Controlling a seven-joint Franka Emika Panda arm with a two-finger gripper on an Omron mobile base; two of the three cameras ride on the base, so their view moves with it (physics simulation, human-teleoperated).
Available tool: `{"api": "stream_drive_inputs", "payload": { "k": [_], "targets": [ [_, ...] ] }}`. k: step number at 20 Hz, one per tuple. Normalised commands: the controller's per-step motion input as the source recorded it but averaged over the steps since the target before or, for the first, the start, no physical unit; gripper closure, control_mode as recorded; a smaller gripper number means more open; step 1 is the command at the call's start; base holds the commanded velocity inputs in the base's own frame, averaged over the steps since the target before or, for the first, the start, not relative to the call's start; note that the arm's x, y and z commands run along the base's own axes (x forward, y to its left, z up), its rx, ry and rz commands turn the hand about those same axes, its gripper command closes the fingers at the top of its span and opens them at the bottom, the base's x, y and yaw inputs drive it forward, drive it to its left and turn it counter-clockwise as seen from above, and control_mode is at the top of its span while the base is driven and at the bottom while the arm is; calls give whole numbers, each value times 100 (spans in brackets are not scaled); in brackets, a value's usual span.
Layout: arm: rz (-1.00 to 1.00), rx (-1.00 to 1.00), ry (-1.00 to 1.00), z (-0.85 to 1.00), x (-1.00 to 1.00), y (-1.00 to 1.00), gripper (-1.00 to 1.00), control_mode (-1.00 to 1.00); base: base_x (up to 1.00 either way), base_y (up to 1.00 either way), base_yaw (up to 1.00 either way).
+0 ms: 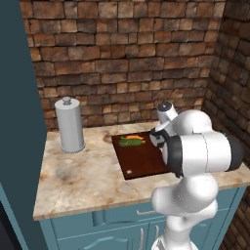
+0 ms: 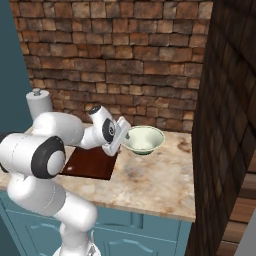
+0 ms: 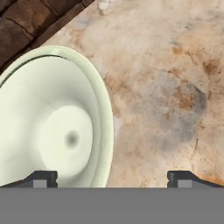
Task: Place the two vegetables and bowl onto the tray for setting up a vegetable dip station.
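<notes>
The cucumber (image 1: 129,143) and the carrot (image 1: 135,138) lay side by side at the far end of the tray (image 1: 141,163), so the vegetable half of the dip station looked done. The tray itself sat flat on the marble bench (image 1: 83,178), between the grey lidded canister (image 1: 69,125) at the brick wall (image 1: 122,58) and the arm.

What remained was the bowl (image 2: 144,139), which stood upright on the bench just beyond the tray's right-hand edge, off the board and close to the wall. The pincer (image 3: 112,178) hung over it with its jaws spread wide and nothing between them. In the hand view one fingertip sat over the bowl's pale inside and the other over bare bench outside it, so the rim (image 3: 105,131) ran between the two. That straddle suited a pinch on the bowl's wall, the only part thin enough to fit the jaws.

By my reading the step in hand was the approach to the bowl, with the grasp not yet made.
</notes>
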Motion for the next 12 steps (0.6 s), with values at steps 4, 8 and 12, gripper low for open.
{"api": "stream_drive_inputs", "payload": {
  "k": [4,8,12],
  "targets": [
    [-4,0,-1,-33,9,0,-100,-100,0,0,0],
    [-3,0,-2,-29,11,0,-100,-100,0,0,0],
    [-3,0,-4,-16,19,0,-100,-100,0,0,0]
  ]
}}
